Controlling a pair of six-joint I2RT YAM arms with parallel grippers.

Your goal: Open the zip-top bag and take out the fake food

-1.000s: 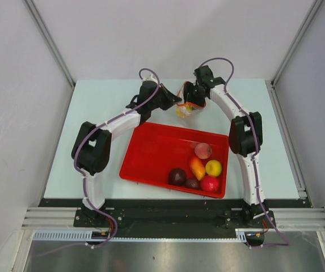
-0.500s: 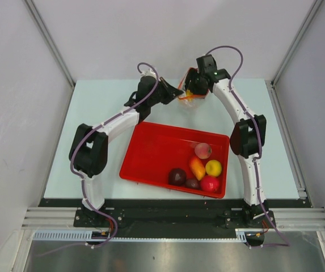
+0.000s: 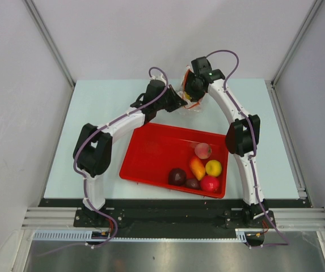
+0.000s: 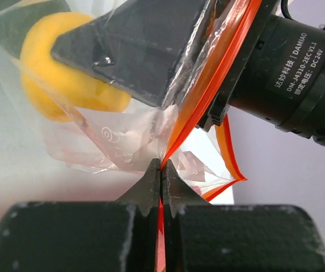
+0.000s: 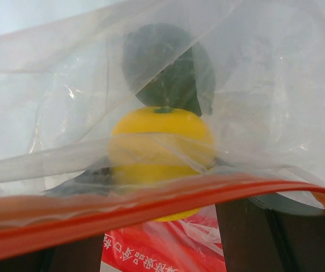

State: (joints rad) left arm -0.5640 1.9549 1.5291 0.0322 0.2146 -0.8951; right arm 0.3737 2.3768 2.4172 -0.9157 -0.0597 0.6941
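zip-top bag (image 4: 122, 130): held up off the table (image 3: 94, 113), between the two grippers, just beyond the far rim of the red tray (image 3: 151, 153)
zip strip (image 4: 207, 90): orange-red; lips look parted near the right arm's side, open corner curling below
contents: yellow fruit (image 4: 66, 73) is inside, against the film; there's a dark shape behind it, can't tell what
left gripper (image 4: 160, 170): fingertips pressed together, pinching the strip edge right at the tips
right gripper (image 3: 190, 93): inside the bag's mouth, fingers around the yellow fruit; its own camera sees the fruit through the film
tray: six pieces of fake food (image 3: 199, 170) lie in its right end
risk 1: the left pinch is thin; pulling the lips apart could slide the strip out, and the bag would drop
risk 2: the bag hangs beyond the tray, not over it; fruit tipped out now likely lands on the table and rolls
risk 3: right wrist view looks through film, so only a hazy check on that grip
risk 4: crinkly film may fold over the mouth and trap the fruit
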